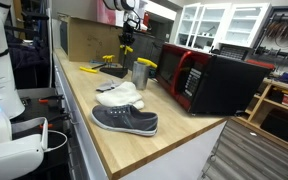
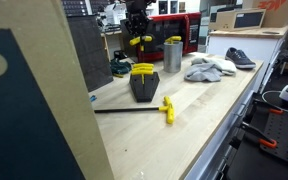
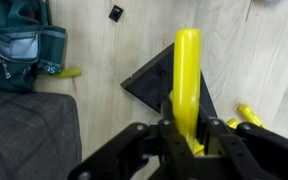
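Gripper (image 3: 191, 135) fingers clamp a yellow-handled tool (image 3: 187, 70), held in the air above the black holder (image 3: 149, 85) on the wooden counter (image 3: 104, 60). The step looks like carrying the tool; setting it down would call for lining it up with the holder. Its tip is hidden behind the fingers, and the holder's openings are hard to make out.

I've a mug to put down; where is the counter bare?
The counter is bare between the black holder and the white cloths, and near the edge past the lying yellow-handled hex key. Crowded behind the holder, around the metal cup.
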`<state>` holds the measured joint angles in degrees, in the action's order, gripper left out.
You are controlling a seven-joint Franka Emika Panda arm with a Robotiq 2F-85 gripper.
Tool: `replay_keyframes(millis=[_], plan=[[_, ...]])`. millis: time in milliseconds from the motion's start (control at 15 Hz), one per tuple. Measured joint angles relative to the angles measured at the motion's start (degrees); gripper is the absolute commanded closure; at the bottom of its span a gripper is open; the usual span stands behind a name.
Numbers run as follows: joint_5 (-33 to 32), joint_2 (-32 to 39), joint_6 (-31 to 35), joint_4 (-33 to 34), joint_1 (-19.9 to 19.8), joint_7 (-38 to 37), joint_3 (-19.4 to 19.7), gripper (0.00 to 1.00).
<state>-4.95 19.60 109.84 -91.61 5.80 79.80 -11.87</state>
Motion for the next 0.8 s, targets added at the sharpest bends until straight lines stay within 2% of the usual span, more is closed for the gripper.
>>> replay_keyframes(millis=[400, 800], plan=[[-1.3, -1.4, 0.0, -1.0, 0.0, 6.5, -0.4, 0.94], [-2.9, -4.2, -0.1, -2.3, 0.0, 9.0, -0.5, 0.94]])
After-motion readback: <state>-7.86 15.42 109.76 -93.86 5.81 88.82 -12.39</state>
